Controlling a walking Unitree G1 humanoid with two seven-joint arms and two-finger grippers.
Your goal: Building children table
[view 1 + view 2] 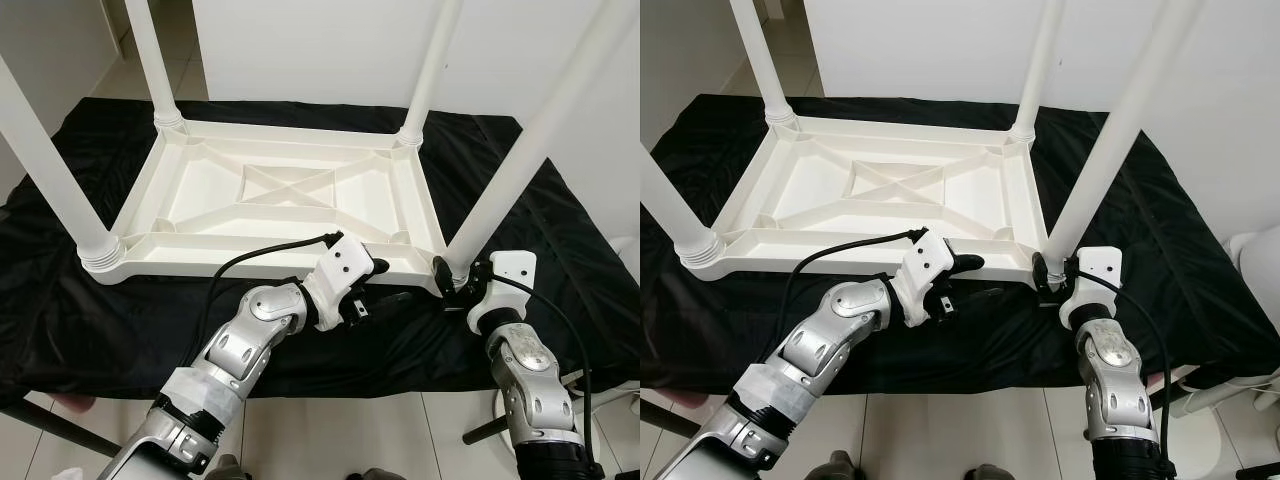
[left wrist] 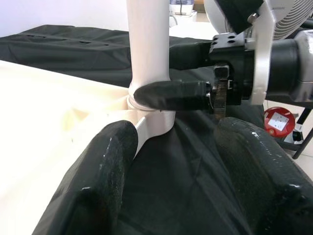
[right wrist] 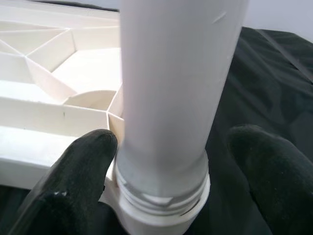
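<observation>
All four table legs (image 1: 545,125) cut off by top or left edge.

– What colour is the table (image 1: 270,190)?
– White all over, with a crossed-rib pattern on its underside. The leg (image 3: 171,98) between the right gripper's (image 3: 171,196) black fingers (image 3: 73,186) is white too.
– And under the grippers?
– A plain black cloth (image 1: 150,320).
– The arms?
– Silver, with white wrist housings and black cables. The left gripper (image 2: 176,171) has glossy black fingers (image 2: 98,181).
– Anything coloured?
– A red disc (image 2: 278,121) with a white label, beyond the left gripper. The floor (image 1: 330,440) is pale tile.
</observation>
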